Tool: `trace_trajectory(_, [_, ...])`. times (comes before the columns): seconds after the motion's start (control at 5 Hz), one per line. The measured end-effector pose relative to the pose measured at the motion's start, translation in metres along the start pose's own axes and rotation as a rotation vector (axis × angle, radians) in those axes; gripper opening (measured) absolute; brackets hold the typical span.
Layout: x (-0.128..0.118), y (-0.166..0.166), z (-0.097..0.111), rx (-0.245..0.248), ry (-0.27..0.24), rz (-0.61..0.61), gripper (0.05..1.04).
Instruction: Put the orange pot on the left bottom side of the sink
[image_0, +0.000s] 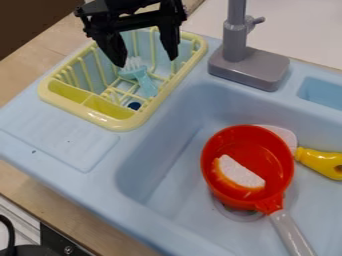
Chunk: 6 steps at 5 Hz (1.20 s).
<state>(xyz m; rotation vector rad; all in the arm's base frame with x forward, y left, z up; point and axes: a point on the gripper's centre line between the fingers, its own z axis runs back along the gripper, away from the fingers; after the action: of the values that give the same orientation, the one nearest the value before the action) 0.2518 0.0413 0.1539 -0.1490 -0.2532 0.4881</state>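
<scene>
Pale blue plastic forms the toy sink (147, 192), seen in the camera view. The orange pot (260, 152) is found inside the basin, partly over the drain (235, 213), with its grey handle (292, 235) pointed toward the bottom edge of the view. A white-faced toy food slice (242, 174) is held in it. The black gripper (147, 62) is seen above the yellow dish rack (100, 119), its jaws spread apart with nothing clasped.

The pot could be tipped if only one side of its rim were pressed during a grasp, and the slice could then be spilled. The handle could be knocked against the basin wall during a shift leftward, so that the pot would be swung round. By too low a path from the rack, the grey faucet (250, 67) or the rack could be struck.

Counted in view are one pot, one slice, one dish rack, one light-blue utensil (142, 81) within the rack, one faucet and one drain. One yellow toy (323, 162) is seen just beside the pot, and one pale piece (283, 135) is partly hidden behind it.
</scene>
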Motion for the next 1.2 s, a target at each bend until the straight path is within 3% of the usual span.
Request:
trace_trajectory(0.4, [-0.012, -0.01, -0.015, 0.006, 0.069, -0.028, 0.999])
trace_trajectory(0.8, [-0.049, -0.031, -0.012, 0.052, 0.111, -0.076, 0.999])
trace_trajectory(1.0, [-0.074, -0.047, -0.006, 0.066, 0.151, -0.031, 0.999])
trace_trajectory(1.2, [-0.094, -0.071, -0.012, 0.043, 0.188, -0.014, 0.999])
